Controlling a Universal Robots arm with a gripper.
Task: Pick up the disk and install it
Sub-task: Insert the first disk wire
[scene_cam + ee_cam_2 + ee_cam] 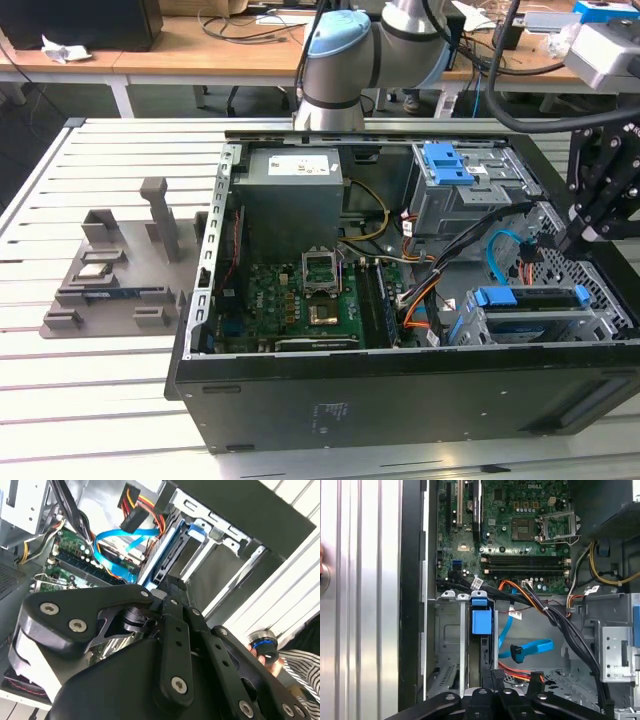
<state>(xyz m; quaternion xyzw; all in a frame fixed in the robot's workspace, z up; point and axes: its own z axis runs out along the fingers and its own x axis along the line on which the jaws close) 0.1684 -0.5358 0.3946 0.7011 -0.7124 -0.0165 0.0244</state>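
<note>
Disk (pixel 481 621) on edge in drive cage (pixel 447 630), blue handle end toward motherboard (pixel 520 540). Body mostly hidden by cage walls. Tool (pixel 583 238) close by; closed.

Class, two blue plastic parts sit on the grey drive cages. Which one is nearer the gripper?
The lower blue part in the exterior view, beside the gripper; the other blue part tops the cage farther back.

Case (pixel 400 410): black metal, matt. Bench (pixel 100 400): pale ribbed metal, satin. Drive cage (pixel 447 645): bare grey sheet metal. Disk (pixel 481 621), carrier handle: blue, probably plastic, smooth. Data cable (pixel 535 646): blue, glossy. Motherboard (pixel 465 545): green, matt.
</note>
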